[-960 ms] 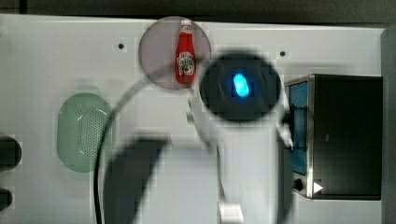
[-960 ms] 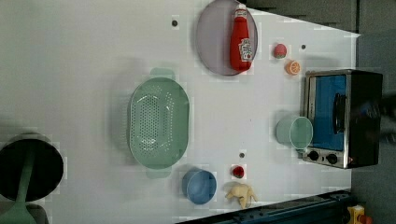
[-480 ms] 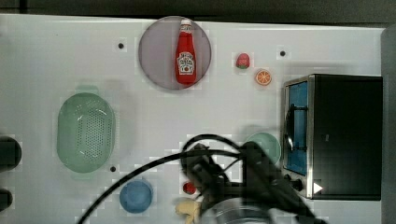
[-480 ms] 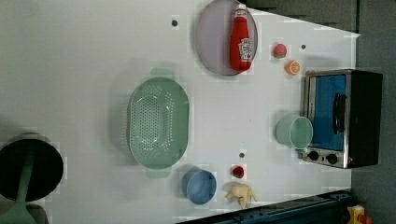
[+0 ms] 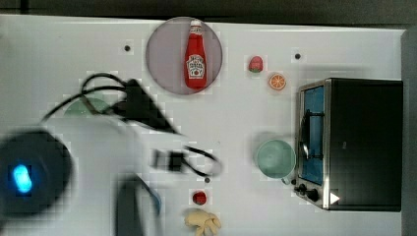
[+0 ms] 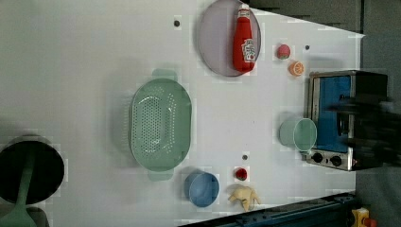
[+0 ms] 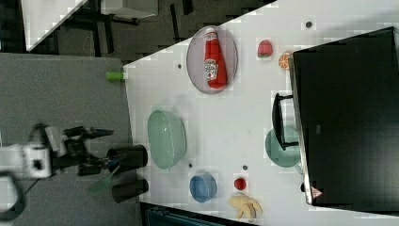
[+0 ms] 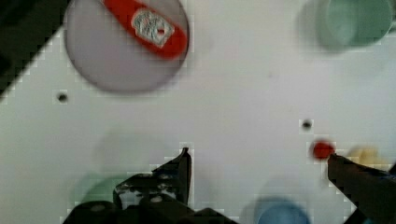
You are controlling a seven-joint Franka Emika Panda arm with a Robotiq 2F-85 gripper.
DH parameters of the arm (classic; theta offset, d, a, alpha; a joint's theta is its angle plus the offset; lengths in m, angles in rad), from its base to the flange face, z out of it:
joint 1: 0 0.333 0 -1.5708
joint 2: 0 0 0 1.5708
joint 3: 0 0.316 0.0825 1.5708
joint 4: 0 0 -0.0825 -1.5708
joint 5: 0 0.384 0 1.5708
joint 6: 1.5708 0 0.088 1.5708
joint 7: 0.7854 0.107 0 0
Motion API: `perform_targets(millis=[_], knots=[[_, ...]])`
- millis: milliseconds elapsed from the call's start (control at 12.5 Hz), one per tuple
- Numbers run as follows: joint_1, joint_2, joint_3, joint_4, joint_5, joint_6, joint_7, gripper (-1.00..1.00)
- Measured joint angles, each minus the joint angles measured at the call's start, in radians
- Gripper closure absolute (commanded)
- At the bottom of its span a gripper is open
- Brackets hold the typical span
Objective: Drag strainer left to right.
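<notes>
The strainer sits on the white table toward the left view's left, upright with its bowl facing up, a blue cup just beside its lower handle and a grey plate carrying a ketchup bottle near its upper end. In the wrist view the tool hangs above the table with its two fingers spread wide and nothing between them; bare tabletop shows in the gap, and the mint rim of the strainer is only a blur at the frame's edge, so the tool is judged not yet lined up on it. The drag has not begun. The main risk from here is a poor catch: if the spread fingers come down astride the thin rim off-centre, or merely graze it, the light plastic bowl could pivot or tip rather than slide. A drag toward the left view's right also leads toward the small red ball, the teal cup and the toaster oven, so a wide sweep could shove them. The blue cup, being so close, could be knocked as the tool descends.
</notes>
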Motion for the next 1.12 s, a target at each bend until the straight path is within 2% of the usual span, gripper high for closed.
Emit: perform_targets(millis=[240, 400, 560, 800, 960, 1120], knots=[[0.025, 0.233, 0.183, -0.045, 0.010, 0.155, 0.284, -1.00], [0.072, 0.343, 0.235, -0.064, 0.008, 0.244, 0.457, -1.00], [0.087, 0.431, 0.282, -0.078, -0.006, 0.348, 0.623, -1.00], [0.108, 0.544, 0.292, -0.094, -0.041, 0.520, 0.754, -1.00], [0.099, 0.647, 0.283, -0.082, -0.062, 0.645, 0.802, -1.00], [0.104, 0.733, 0.233, -0.076, -0.064, 0.742, 0.815, -1.00]])
